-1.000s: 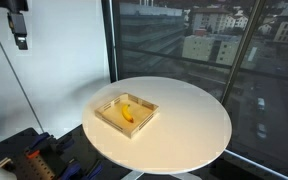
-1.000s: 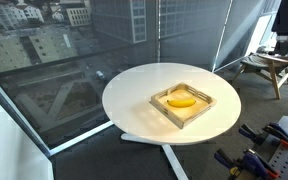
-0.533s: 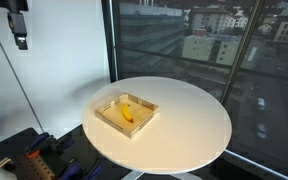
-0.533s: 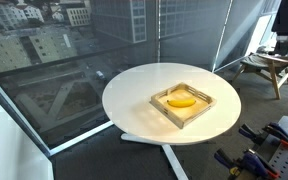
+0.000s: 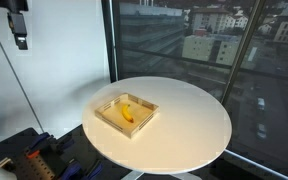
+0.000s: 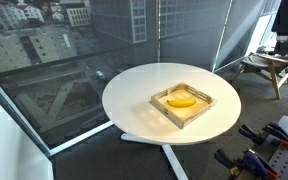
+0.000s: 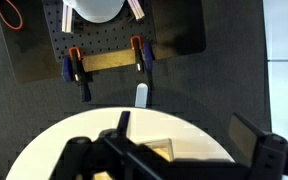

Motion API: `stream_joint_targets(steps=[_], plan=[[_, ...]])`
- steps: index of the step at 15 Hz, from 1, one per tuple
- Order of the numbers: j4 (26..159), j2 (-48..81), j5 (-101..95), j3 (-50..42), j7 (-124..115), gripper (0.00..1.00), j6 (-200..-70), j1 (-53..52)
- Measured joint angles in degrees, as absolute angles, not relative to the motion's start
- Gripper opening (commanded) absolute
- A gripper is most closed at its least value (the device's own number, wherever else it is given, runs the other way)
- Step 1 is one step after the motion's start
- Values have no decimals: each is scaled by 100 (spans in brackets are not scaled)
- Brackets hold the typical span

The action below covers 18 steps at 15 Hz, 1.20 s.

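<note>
A yellow banana [image 5: 127, 113] lies in a shallow wooden tray [image 5: 144, 122] on a round white table [image 5: 189, 115]; both exterior views show it, with the banana [image 6: 181, 100] inside the tray [image 6: 199, 113]. My gripper [image 5: 20, 40] hangs high up at the far left, well away from the table. In the wrist view its two dark fingers [image 7: 184, 135] are spread wide with nothing between them. Below them are the table edge [image 7: 174, 108] and a corner of the tray [image 7: 162, 150].
A black pegboard [image 7: 174, 35] with orange-and-blue clamps [image 7: 74, 65] is the top of my stand beside the table. Tall glass windows [image 5: 184, 40] stand behind the table. A wooden armchair [image 6: 267, 65] stands at the back.
</note>
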<state>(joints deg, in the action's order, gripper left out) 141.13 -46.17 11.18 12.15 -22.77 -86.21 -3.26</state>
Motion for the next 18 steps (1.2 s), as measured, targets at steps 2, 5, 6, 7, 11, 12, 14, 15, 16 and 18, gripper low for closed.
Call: stream_joint_targets(steps=[2, 5, 6, 7, 11, 12, 14, 15, 16, 18], plan=[[14113, -4617, 1118, 1215, -2277, 100, -8621, -326], [14113, -4617, 1118, 1215, -2277, 100, -8621, -326], [14113, -4617, 1118, 1215, -2277, 100, -8621, -326], [14113, -4617, 1118, 1215, -2277, 100, -8621, -326], [14113, -4617, 1118, 1223, -2275, 100, -8621, -324], [14113, -4617, 1118, 1230, -2275, 100, -8621, -324], [14113, -4617, 1118, 1250, -2268, 100, -8632, -324], [14113, -4617, 1118, 1261, -2264, 100, -8643, -324], [14113, -4615, 1118, 1272, -2260, 100, -8667, -323], [14112, -4603, 1117, 1297, -2255, 100, -8778, -321]])
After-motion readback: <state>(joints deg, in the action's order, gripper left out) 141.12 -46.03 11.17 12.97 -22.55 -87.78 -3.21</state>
